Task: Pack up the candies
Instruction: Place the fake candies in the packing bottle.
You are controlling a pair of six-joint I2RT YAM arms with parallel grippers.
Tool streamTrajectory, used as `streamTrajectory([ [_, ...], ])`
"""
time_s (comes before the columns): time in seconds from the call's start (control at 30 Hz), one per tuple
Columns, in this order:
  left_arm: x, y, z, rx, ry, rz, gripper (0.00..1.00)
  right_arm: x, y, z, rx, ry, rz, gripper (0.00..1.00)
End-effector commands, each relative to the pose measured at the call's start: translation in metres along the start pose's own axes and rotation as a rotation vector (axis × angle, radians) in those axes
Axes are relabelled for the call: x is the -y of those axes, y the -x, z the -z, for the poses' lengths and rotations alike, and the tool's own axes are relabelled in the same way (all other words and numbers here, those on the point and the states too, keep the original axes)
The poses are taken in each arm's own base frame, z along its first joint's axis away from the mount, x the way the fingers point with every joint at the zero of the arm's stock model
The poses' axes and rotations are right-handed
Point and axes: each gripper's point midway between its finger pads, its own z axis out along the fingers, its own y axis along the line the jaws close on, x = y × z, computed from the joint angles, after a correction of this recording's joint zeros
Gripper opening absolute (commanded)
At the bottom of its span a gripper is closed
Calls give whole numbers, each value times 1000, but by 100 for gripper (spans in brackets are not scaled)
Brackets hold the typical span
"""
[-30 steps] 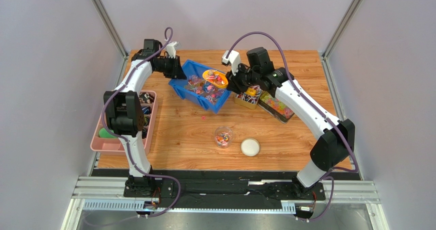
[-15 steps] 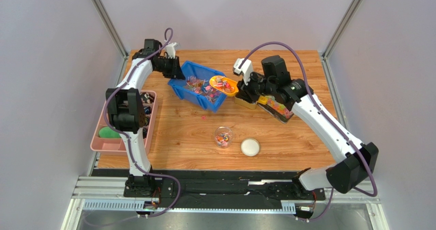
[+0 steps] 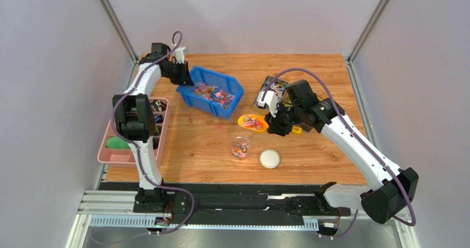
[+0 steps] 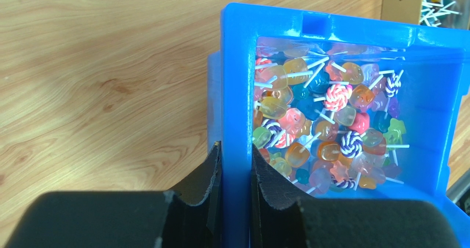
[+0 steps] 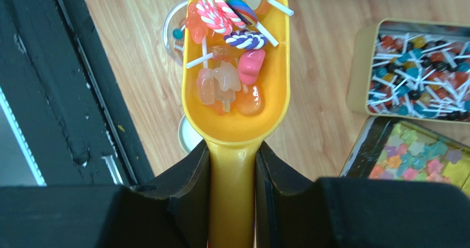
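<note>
Top external shows the jar (image 3: 234, 143) holding few candies (image 3: 239, 149), the right gripper (image 5: 231, 160) clamping the loaded yellow scoop (image 3: 252, 122) near it, and the left gripper (image 4: 236, 165) pinching the well-stocked blue bin (image 3: 212, 91) by its wall.

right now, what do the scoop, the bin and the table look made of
The scoop: likely plastic, smooth glossy yellow, moulded in one piece.
The bin: likely plastic too, bright blue, with soft highlights and a moulded notch in the rim.
The table: wood or wood-look laminate, matt, with visible grain; cannot tell which.
</note>
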Motion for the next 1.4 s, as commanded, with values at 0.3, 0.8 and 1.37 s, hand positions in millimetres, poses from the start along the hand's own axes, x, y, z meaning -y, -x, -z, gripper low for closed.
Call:
streamTrajectory([
  [0.3, 21, 37, 27, 125, -55, -46, 0, -31, -43, -6, -190, 47, 63, 0],
  [0.8, 24, 31, 31, 132, -53, -67, 0, -25, -56, -22, -379, -5, 116, 0],
  [1.37, 25, 26, 29, 135, -63, -74, 0, -18, -50, -17, -529, -61, 228, 0],
])
